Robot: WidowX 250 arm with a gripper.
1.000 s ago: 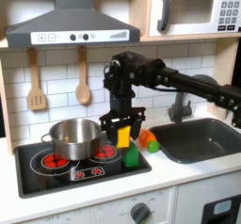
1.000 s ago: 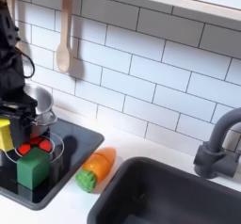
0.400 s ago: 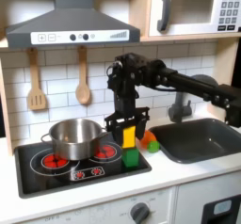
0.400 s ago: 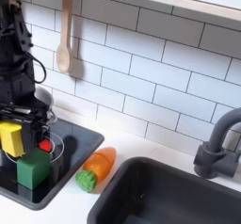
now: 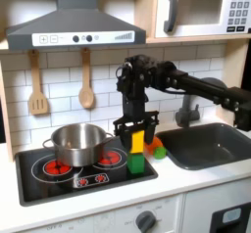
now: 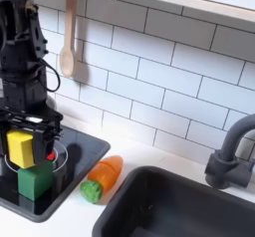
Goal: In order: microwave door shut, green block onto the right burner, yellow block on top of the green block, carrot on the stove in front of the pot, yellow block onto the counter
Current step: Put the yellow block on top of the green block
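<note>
My gripper (image 5: pixel 136 139) (image 6: pixel 24 144) is shut on the yellow block (image 5: pixel 136 142) (image 6: pixel 22 147), holding it just above the green block (image 5: pixel 136 163) (image 6: pixel 35 180). The green block rests on the stove (image 5: pixel 59 180) over the burner (image 5: pixel 110 159) at the first exterior view's right. The carrot (image 6: pixel 102 177) (image 5: pixel 153 142) lies on the white counter between the stove and the sink. The steel pot (image 5: pixel 76 142) stands on the other burner. The microwave (image 5: pixel 202 9) sits up at the first exterior view's right with its door shut.
A dark sink (image 5: pixel 211 144) (image 6: pixel 189 209) with a grey faucet (image 6: pixel 231 156) lies at the right in both exterior views. Wooden utensils (image 5: pixel 37 83) hang on the tiled wall. The range hood (image 5: pixel 75 20) overhangs the stove.
My gripper has carried the yellow block toward the first exterior view's right, from beside the green block to right above it.
</note>
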